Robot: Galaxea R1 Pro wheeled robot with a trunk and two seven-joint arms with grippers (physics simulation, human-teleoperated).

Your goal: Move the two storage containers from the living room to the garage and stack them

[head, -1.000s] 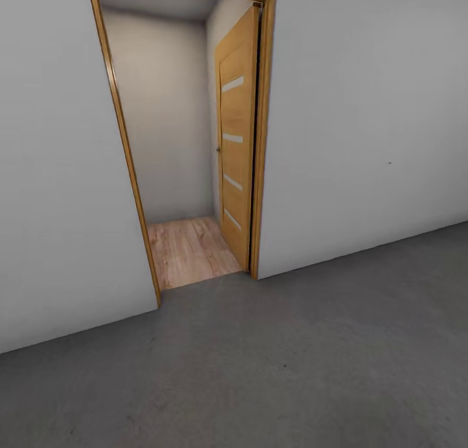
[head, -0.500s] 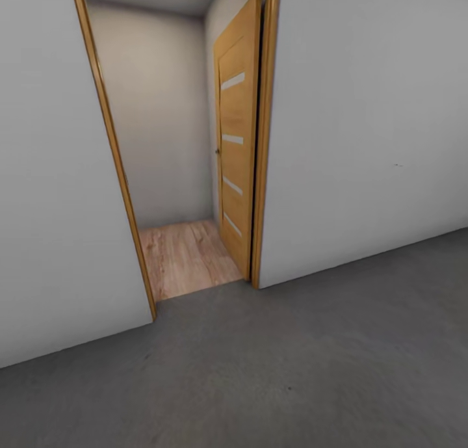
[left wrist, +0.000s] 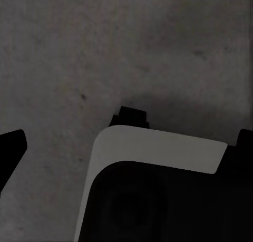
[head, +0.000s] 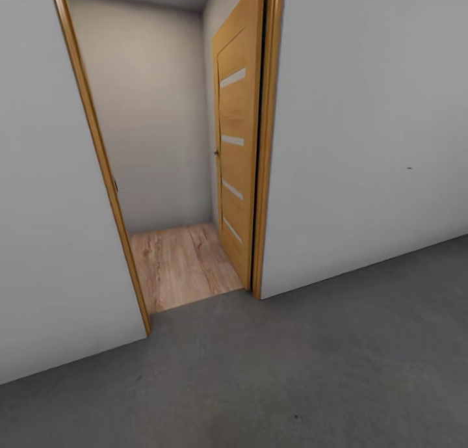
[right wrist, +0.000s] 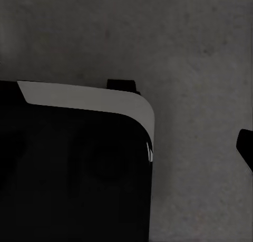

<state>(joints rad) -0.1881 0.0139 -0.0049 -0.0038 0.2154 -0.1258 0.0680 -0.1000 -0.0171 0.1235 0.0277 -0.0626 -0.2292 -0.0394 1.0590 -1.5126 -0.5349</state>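
The two storage containers are out of view. The head view faces a pale grey garage wall [head: 364, 142] with a doorway in it, above the dark grey concrete floor [head: 292, 376]. My left gripper [left wrist: 125, 142] hangs open over the concrete, a black fingertip [left wrist: 8, 147] at each side edge of the left wrist view and nothing between them. One fingertip [right wrist: 246, 147] of my right gripper [right wrist: 126, 147] appears in the right wrist view at the edge, spread wide, with nothing held. The living room is out of view.
An orange wooden door [head: 237, 142] with four glass slits stands swung open inside the doorway frame [head: 97, 168]. Light wood plank flooring [head: 182, 266] lies beyond the threshold, ending at a plain back wall. Part of my black-and-white base [left wrist: 158, 194] lies under both wrists.
The head view has moved closer to the doorway: the frame and door look larger and the left jamb has slid leftward. Nothing in the room itself has moved.
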